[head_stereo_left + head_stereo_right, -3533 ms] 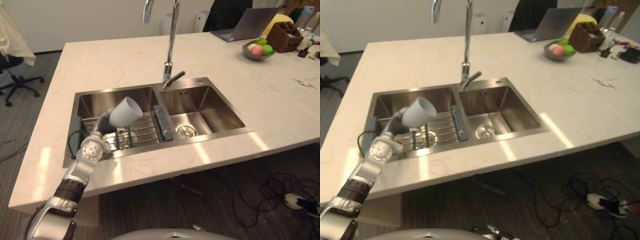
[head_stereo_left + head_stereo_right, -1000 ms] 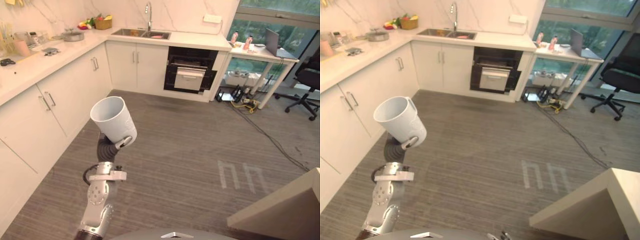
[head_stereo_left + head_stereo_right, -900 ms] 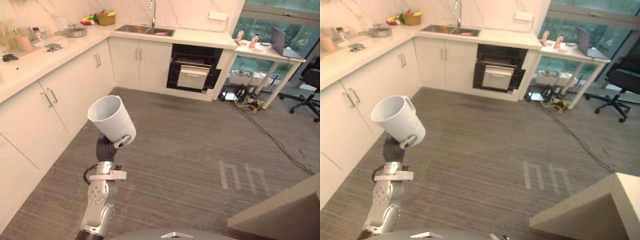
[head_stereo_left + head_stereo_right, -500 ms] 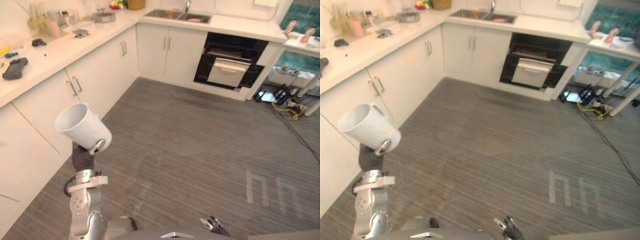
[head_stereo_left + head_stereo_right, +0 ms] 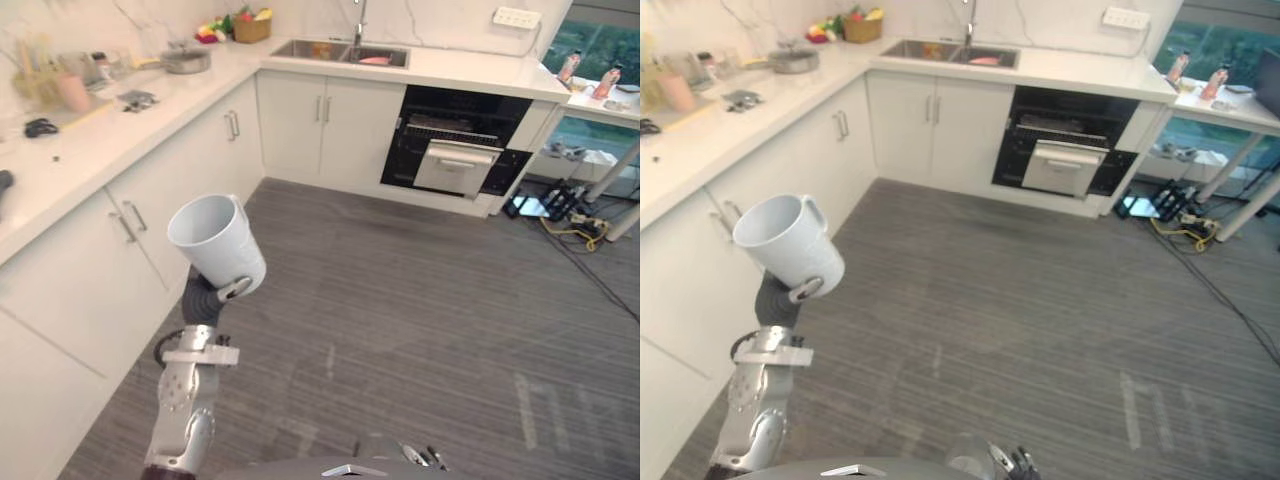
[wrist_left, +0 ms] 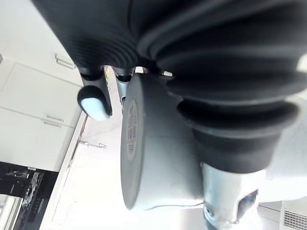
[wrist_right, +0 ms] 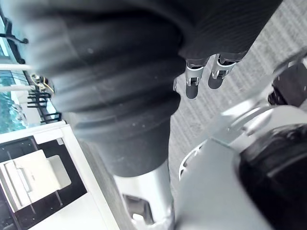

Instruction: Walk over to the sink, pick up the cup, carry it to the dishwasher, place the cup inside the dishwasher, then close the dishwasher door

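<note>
My left hand [image 5: 232,291] is shut on a white cup [image 5: 215,240], held upright at chest height over the grey floor, its mouth tilted toward the left cabinets. In the left wrist view the cup's base [image 6: 153,153] sits against the dark cover, with one fingertip [image 6: 93,103] beside it. The dishwasher [image 5: 460,150] is the dark open unit under the far counter, with a white rack or door panel showing in it. A sink [image 5: 340,50] lies in the counter to its left. My right hand [image 7: 192,81] hangs low over the floor with relaxed fingers, holding nothing.
White cabinets [image 5: 120,220] and a cluttered counter [image 5: 90,110] run along the left. A desk with bottles [image 5: 600,85] stands at the far right, with cables and a power strip [image 5: 575,215] on the floor beneath it. Grey striped floor [image 5: 420,300] stretches toward the dishwasher.
The camera has swung from the island sink to the kitchen floor and keeps shifting; the far counter and dishwasher sit differently in view. The cup stays in my left hand.
</note>
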### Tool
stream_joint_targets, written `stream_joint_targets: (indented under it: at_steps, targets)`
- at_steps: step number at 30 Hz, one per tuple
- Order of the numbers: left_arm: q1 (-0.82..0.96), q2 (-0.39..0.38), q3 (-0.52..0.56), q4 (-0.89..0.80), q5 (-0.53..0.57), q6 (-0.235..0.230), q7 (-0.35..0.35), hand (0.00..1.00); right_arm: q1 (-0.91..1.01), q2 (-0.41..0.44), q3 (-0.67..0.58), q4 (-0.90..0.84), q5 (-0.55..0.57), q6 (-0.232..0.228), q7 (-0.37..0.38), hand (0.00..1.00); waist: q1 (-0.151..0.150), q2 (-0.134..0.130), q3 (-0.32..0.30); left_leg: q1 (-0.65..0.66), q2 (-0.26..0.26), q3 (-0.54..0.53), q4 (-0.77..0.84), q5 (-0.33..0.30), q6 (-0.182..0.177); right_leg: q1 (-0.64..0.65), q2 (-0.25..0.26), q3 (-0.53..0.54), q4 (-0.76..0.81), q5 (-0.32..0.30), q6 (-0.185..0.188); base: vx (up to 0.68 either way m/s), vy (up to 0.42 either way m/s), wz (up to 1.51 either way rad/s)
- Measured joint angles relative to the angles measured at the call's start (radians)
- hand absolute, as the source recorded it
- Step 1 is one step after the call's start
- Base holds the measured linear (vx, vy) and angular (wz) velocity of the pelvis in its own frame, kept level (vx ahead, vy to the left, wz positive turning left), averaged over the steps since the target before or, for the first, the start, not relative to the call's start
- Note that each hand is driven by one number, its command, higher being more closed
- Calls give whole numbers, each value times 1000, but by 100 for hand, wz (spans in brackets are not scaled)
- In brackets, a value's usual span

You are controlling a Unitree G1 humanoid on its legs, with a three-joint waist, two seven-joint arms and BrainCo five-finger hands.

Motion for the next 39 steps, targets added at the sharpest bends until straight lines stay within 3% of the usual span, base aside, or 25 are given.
stream_joint_targets:
  at_steps: [2,4,5,6,9,10,12,13,14,15,17,18,19,20,21,23,26,27,29,30,31,32,33,36,39]
  targets:
    - [-22,-11,-12,20,0,5,-8,100,8,3,1,-1,2,1,-5,0,-19,-3,5,61,16,-21,-30,-16,-24,-53,50,-44,-218,20,-5,532,-79,48]
    - [-9,-10,-17,26,0,8,-26,100,30,10,4,-4,11,0,-26,0,-29,-8,3,120,26,-26,-30,-48,-65,-66,87,-59,-398,139,-23,647,-118,35]
    - [3,-8,-16,19,0,8,-35,100,60,16,23,-16,16,0,-29,0,-30,-33,-2,148,12,-22,-8,-71,-94,-60,79,-64,-475,308,-92,623,-122,-5]
    - [22,-36,-5,29,0,9,-46,100,56,-3,44,-36,19,3,-36,0,-18,6,2,174,50,7,38,-110,-113,-60,99,-90,-404,258,-191,702,-163,-26]
    - [31,-62,-9,14,5,9,-55,100,44,-10,73,-128,30,11,-38,0,-14,41,21,146,106,53,252,-82,-118,-26,143,-83,-324,104,-187,546,-176,-38]
    - [32,-64,-15,5,8,9,-56,100,45,-10,78,-143,30,20,-41,0,-12,43,30,131,125,48,339,-61,-130,3,160,-80,-328,87,-186,438,-178,-38]
    - [48,-84,-29,-37,22,9,-64,100,62,-7,92,-200,37,37,-63,0,7,44,45,-52,188,-49,800,207,-198,119,224,-44,-383,38,-169,405,-159,-44]
    - [54,-90,-36,-53,23,8,-65,100,61,-7,98,-209,39,37,-67,0,7,47,47,-121,202,-70,921,229,-205,143,238,-38,-401,33,-169,305,-87,-43]
    - [73,-97,-38,-82,33,8,-67,100,61,-11,123,-232,40,36,-69,0,16,55,52,-244,234,-85,1097,219,-188,196,266,-22,-443,29,-172,232,-60,-38]
    - [82,-97,-37,-90,43,7,-67,100,60,-12,130,-236,39,32,-69,0,24,56,52,-303,245,-87,1144,206,-168,223,279,-10,-470,28,-174,285,-76,-59]
    - [114,-89,-32,-90,49,3,-67,100,40,-11,130,-235,48,19,-66,0,64,49,48,-460,260,-77,1048,112,-119,319,304,48,-576,38,-159,326,-64,-73]
    - [125,-85,-31,-89,48,1,-69,100,31,-14,129,-234,53,17,-66,0,76,48,48,-489,255,-61,923,76,-117,345,308,71,-612,47,-145,381,-32,-83]
    - [134,-77,-25,-83,47,1,-72,100,10,-22,128,-227,68,13,-65,0,81,40,45,-488,231,-46,663,51,-121,368,307,110,-643,55,-140,324,0,-73]
    - [137,-76,-23,-79,46,2,-74,100,-2,-30,128,-226,68,6,-64,0,82,39,44,-476,209,-53,519,53,-124,374,303,128,-647,56,-140,359,59,-98]
    - [152,-76,-21,-76,43,0,-74,100,-27,-48,128,-206,67,-10,-64,0,83,40,44,-444,167,-108,247,86,-141,388,299,180,-652,52,-137,312,93,-93]
    - [156,-77,-30,-30,46,-3,-74,100,-78,-58,129,-167,67,-40,-65,0,88,40,43,-418,118,-200,55,187,-159,415,290,267,-646,20,-124,463,185,-121]
    - [159,-78,-38,26,81,-12,-87,100,-80,-59,128,-146,67,-78,-73,0,87,31,35,-426,92,-176,148,267,-136,449,256,327,-569,-89,-87,448,243,-65]
    - [154,-70,-35,36,81,-19,-98,100,-73,-53,125,-110,68,-82,-80,0,84,9,17,-431,59,-157,235,210,-110,461,215,325,-526,-138,-53,569,324,-21]
    - [143,-64,-29,39,78,-19,-114,100,-65,-44,116,-56,79,-84,-77,0,89,-11,-8,-427,37,-130,313,111,-81,420,170,286,-382,-146,-20,441,246,-19]
    - [135,-50,-29,39,76,-19,-122,100,-66,-37,106,-36,81,-86,-73,0,98,-24,-17,-397,22,-106,318,68,-60,362,121,230,-222,-110,27,454,268,-32]
    - [130,-46,-30,39,71,-18,-127,100,-68,-35,102,-28,87,-86,-71,0,98,-29,-19,-376,14,-97,315,50,-48,327,90,200,-132,-68,37,524,303,-30]
    - [121,-27,-36,39,66,-15,-131,100,-65,-29,75,-28,87,-86,-64,0,93,-29,-17,-322,0,-86,300,21,-24,252,24,143,50,79,20,507,266,-21]
    - [115,-14,-37,38,65,-9,-131,100,-62,-30,62,-30,87,-94,-60,0,81,-16,-10,-254,-13,-83,267,3,-10,186,-43,101,222,171,-25,431,199,-16]
    - [100,-8,-41,37,70,-7,-109,100,-65,-31,70,-37,86,-130,-46,0,42,-1,-18,-116,-5,-87,154,-4,-5,28,-97,51,366,89,-56,379,125,4]
    - [74,-6,-48,37,79,4,-89,100,-70,-24,74,-69,86,-139,-36,0,33,7,-11,-30,23,-90,77,-3,-9,-40,-74,-14,141,41,-37,496,36,3]
